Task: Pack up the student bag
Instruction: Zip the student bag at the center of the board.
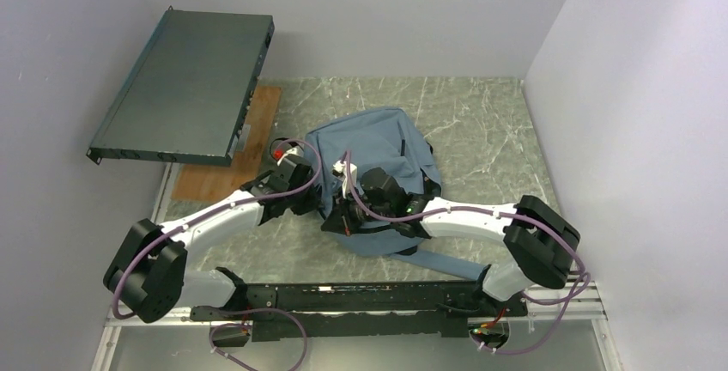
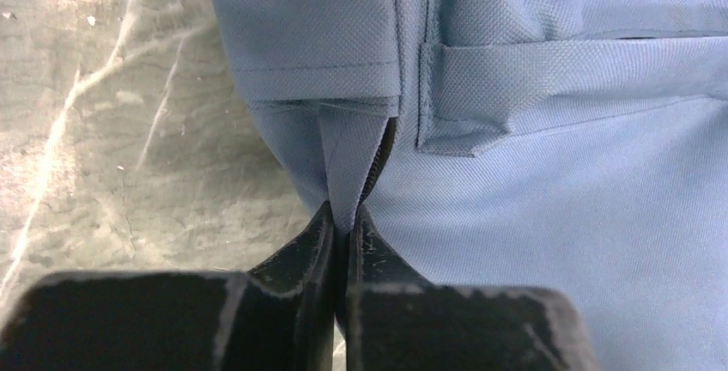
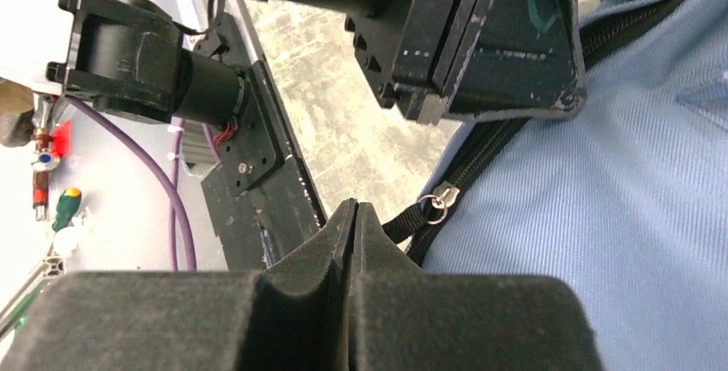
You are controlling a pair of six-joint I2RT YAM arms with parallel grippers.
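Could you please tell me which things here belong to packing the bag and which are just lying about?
Job: student bag; its zipper pull, in the right hand; its fabric tab, in the left hand.
Lying about: dark flat case; wooden board.

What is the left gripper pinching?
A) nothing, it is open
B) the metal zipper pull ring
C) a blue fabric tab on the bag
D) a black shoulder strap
C: in the left wrist view the left gripper is shut on the tapered blue fabric tab that hangs from a seam of the student bag.
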